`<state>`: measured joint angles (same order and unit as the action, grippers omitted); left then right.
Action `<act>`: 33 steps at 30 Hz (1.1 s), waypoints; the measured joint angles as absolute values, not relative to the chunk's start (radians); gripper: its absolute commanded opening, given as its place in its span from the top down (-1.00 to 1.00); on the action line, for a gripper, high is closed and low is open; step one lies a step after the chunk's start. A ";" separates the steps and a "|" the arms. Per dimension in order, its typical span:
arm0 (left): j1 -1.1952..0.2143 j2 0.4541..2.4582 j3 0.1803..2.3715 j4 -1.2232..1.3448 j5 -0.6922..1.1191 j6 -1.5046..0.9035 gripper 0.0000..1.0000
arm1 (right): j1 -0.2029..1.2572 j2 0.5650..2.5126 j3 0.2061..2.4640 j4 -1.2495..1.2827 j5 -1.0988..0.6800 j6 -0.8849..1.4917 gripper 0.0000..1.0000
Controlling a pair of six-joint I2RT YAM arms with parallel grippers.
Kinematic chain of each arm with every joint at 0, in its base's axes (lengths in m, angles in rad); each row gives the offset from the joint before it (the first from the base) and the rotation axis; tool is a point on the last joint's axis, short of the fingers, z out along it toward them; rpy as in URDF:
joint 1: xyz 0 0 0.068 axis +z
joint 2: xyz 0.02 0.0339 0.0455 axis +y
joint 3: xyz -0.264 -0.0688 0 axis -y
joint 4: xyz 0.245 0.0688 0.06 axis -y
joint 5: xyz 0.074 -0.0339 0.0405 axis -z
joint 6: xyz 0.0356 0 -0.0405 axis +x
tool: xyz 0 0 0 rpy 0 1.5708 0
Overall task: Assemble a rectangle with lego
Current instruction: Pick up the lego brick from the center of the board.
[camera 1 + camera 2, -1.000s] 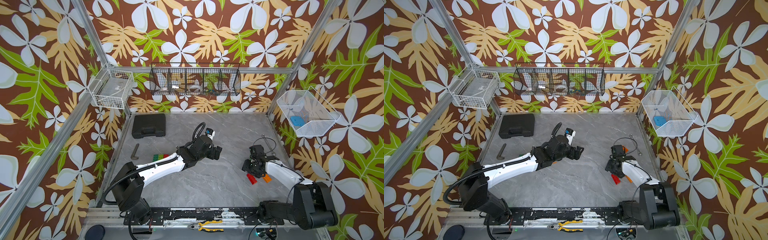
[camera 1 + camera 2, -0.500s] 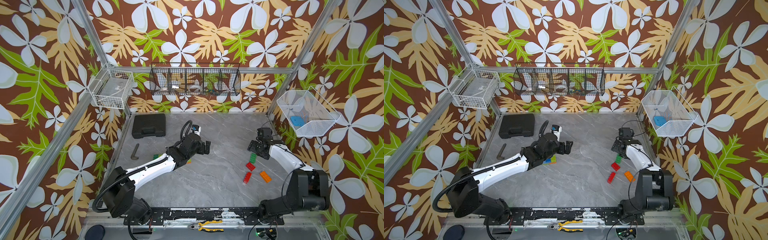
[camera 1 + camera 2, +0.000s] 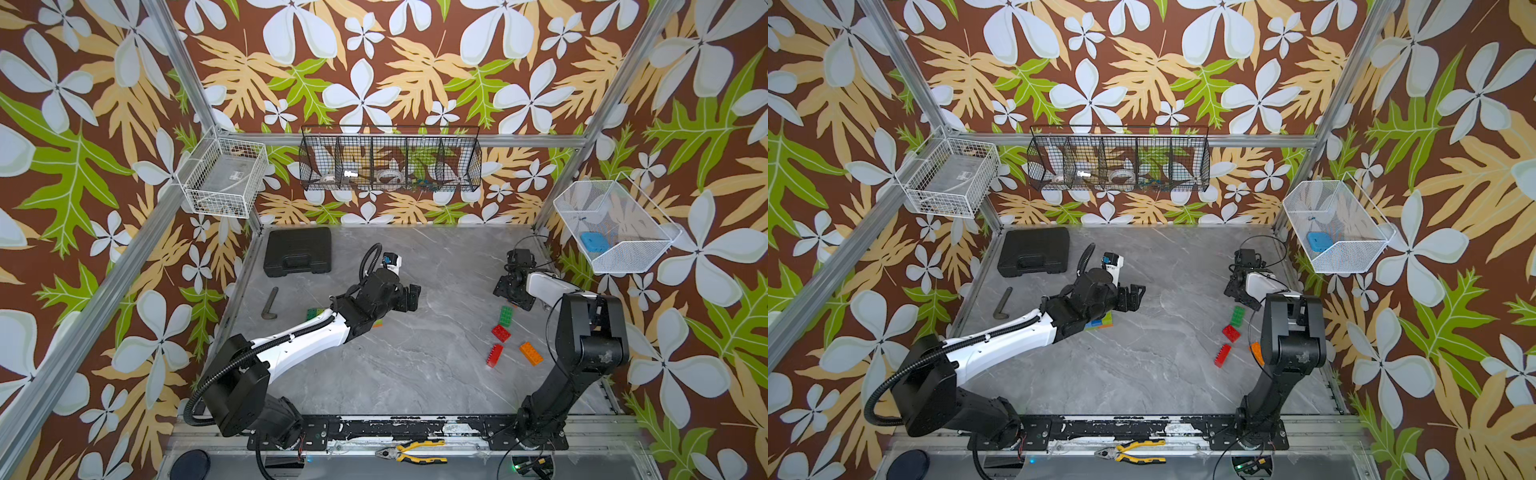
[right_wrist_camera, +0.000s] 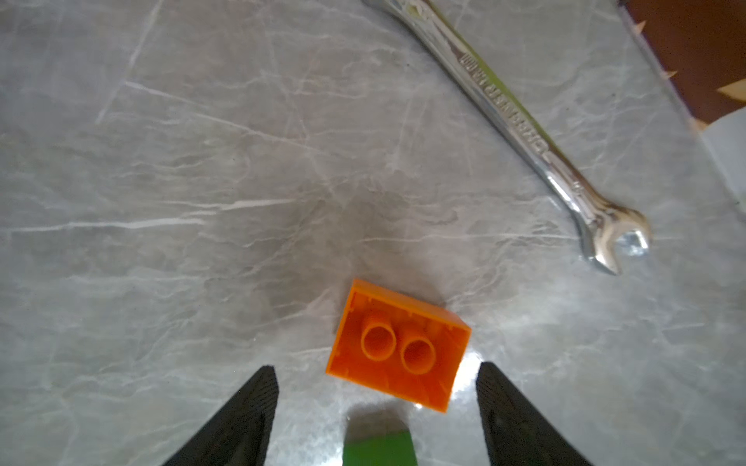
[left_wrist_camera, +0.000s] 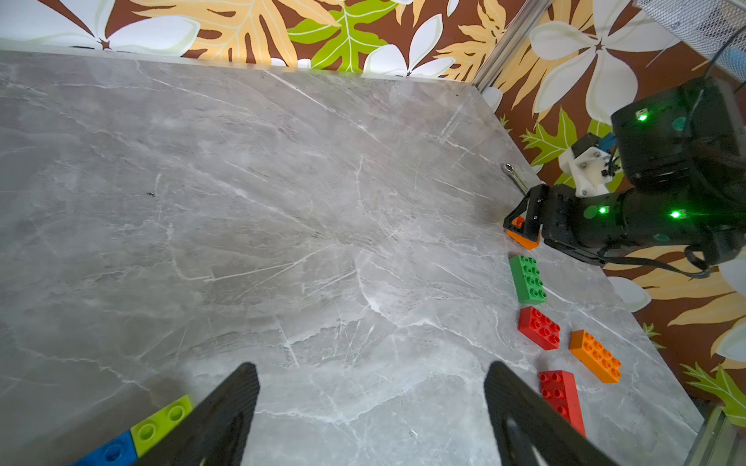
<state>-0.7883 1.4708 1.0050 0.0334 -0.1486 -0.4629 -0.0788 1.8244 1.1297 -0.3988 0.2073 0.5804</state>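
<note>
My left gripper (image 5: 369, 367) gapes wide and empty over the marble table (image 5: 282, 201), with a lime brick (image 5: 163, 417) and a blue brick (image 5: 109, 450) beside one finger. My right gripper (image 4: 375, 367) is spread a little less wide and grips nothing. An upturned orange brick (image 4: 397, 347) lies partly between its tips, near a wrench (image 4: 520, 133). A green brick (image 5: 527, 278), red bricks (image 5: 539, 327) and a long orange brick (image 5: 595, 355) lie loose nearby.

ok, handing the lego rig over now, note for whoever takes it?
Left gripper: open, empty.
Right gripper: open, around an upside-down orange brick, not gripping.
Loose beside it: green brick, short red brick, long red brick, second orange brick.
Near the left gripper: lime brick and blue brick side by side, rest hidden.
Done: no finished rectangle in view.
Left: gather and join the bricks.
</note>
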 measured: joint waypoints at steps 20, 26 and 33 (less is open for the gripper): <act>-0.786 1.442 0.960 0.081 -0.123 -0.466 -0.28 | -0.116 1.855 1.115 -0.316 0.180 0.647 0.21; -0.750 1.385 0.891 0.133 -0.124 -0.442 -0.29 | -0.092 1.736 1.069 -0.319 0.070 0.629 0.29; -0.762 1.361 0.653 0.482 -0.020 -0.384 -0.42 | 0.111 1.519 1.017 -0.314 -0.319 0.710 0.34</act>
<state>-0.7620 1.3613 0.6529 0.4816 -0.0196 -0.3843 0.1112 1.5188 1.0168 -0.3141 -0.3191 0.7101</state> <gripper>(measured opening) 0.687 0.379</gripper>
